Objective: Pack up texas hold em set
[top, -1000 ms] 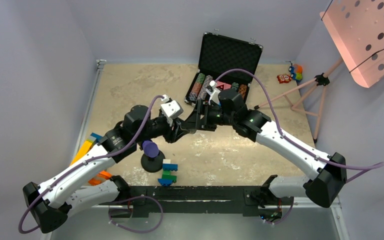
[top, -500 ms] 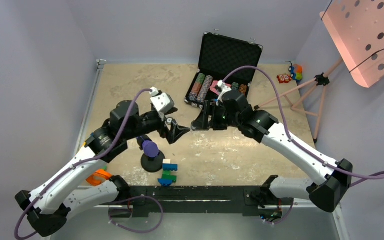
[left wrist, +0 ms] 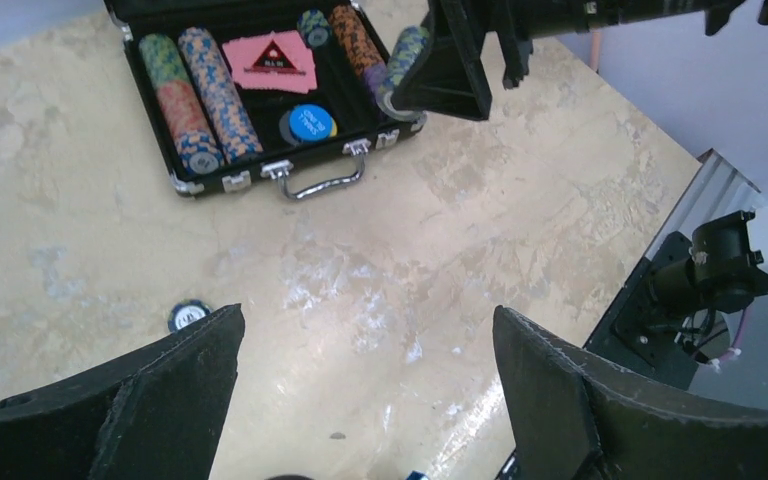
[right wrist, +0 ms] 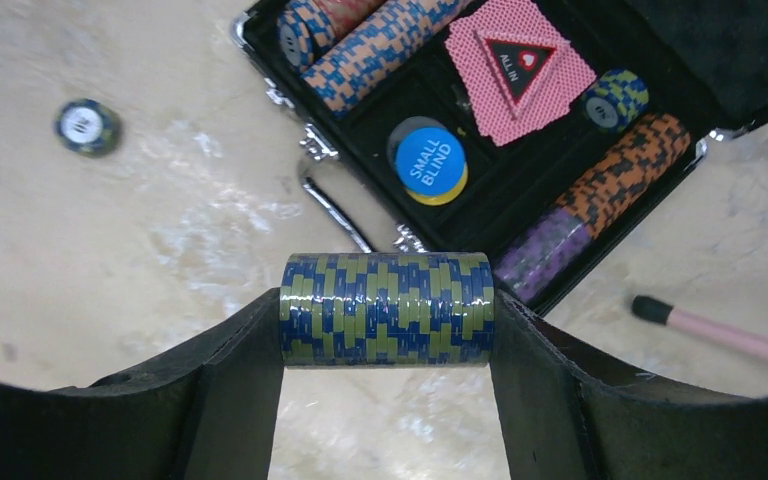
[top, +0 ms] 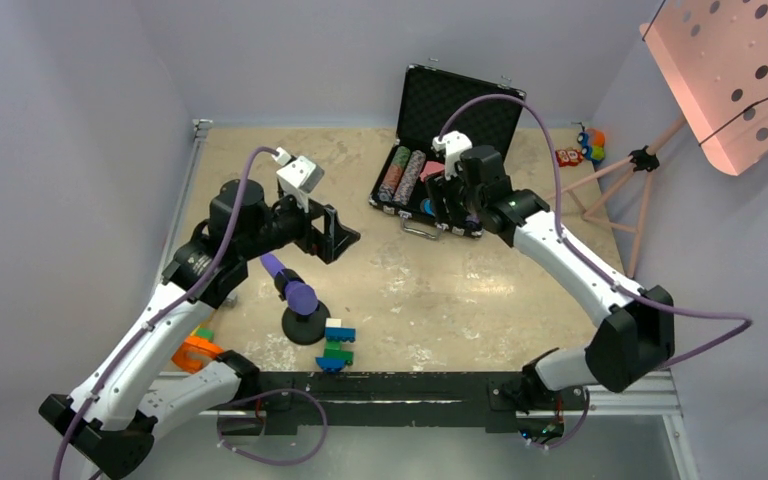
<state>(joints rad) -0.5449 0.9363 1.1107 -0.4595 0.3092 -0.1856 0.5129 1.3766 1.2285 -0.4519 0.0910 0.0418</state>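
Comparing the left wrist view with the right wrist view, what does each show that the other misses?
Left wrist only: the open, empty left gripper and a black arm base. Right wrist only: the black tip of a pink stand leg. Both: the right gripper clamping the chip stack, the open case, blue button, pink card, loose chip.

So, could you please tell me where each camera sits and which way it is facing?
Top external: above and behind the robot, looking down on the beige table; the left arm and right arm show.
Left wrist: on the left arm, looking down past the open left gripper at the open black hard case.
Right wrist: on the right arm, looking down at that case; the right gripper shows, shut on a blue-and-olive striped chip stack.
Shared: both wrist views show the case and one loose striped chip.
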